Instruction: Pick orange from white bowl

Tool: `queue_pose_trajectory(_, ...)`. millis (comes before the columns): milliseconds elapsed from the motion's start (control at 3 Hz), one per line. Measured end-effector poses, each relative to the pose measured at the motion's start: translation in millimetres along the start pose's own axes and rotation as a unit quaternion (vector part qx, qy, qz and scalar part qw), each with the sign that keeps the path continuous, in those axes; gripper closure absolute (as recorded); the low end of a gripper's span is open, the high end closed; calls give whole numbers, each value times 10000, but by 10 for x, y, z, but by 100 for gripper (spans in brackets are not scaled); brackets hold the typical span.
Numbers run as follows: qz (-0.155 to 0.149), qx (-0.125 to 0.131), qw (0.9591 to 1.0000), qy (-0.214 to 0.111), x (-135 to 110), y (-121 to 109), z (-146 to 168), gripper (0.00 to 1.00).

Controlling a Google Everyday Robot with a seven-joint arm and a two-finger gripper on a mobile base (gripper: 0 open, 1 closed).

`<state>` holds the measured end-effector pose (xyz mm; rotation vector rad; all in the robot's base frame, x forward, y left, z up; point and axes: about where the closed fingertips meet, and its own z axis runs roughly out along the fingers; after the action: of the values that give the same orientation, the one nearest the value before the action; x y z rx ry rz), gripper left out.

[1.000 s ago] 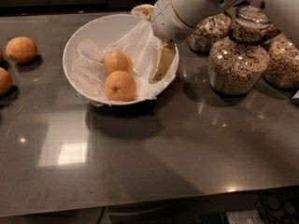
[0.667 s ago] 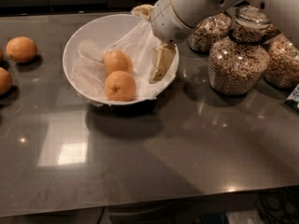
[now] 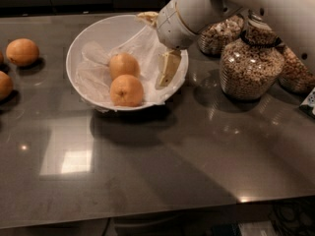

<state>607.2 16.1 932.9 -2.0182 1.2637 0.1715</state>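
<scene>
The white bowl, lined with crinkled plastic, stands at the back middle of the dark counter. Two oranges lie in it: the paler orange behind and a deeper-coloured one in front, touching each other. My gripper hangs over the bowl's right side, open and holding nothing. One cream finger points down inside the right rim, a little to the right of the oranges. The other finger sits at the far rim.
Two more oranges lie on the counter at the far left. Glass jars of cereal stand close to the right of the bowl, under my arm. The counter's front edge runs along the bottom.
</scene>
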Motion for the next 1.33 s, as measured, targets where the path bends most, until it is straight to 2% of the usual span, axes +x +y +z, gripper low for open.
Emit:
queue_pose_trajectory(333, -342, -134, 9992, -150, 33, -33, 126, 0)
queue_pose_trajectory(1000, -1095, -535, 9920, -333, -18, -156, 311, 0)
queue_pose_trajectory(1333, -1095, -535, 9920, -333, -18, -156, 311, 0)
